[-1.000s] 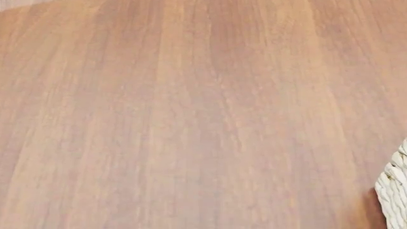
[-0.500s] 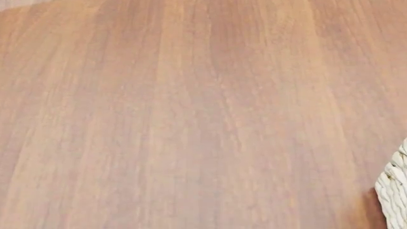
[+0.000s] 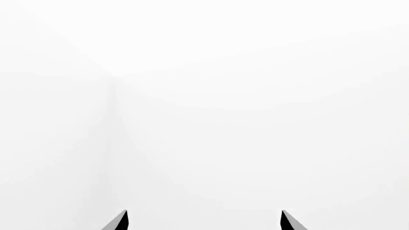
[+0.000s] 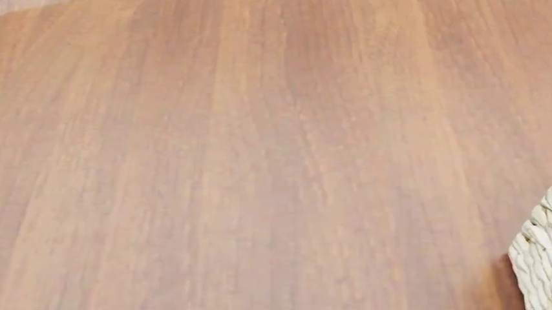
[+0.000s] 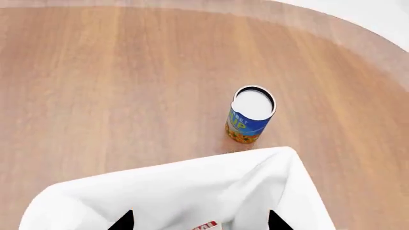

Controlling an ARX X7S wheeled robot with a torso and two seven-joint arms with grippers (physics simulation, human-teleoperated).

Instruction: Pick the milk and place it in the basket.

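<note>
Below, right gripper (image 5: 199, 225) hangs over basket (image 5: 191, 191)

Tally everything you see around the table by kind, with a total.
basket: 1
can: 1
milk, only a red-and-white sliver showing over the basket: 1
Total: 3

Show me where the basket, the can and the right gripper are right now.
basket (image 5: 191, 187): right wrist view, on the white cloth liner.
can (image 5: 252, 103): right wrist view, on its white lid.
right gripper (image 5: 201, 221): right wrist view, between the two dark fingertips.
</note>
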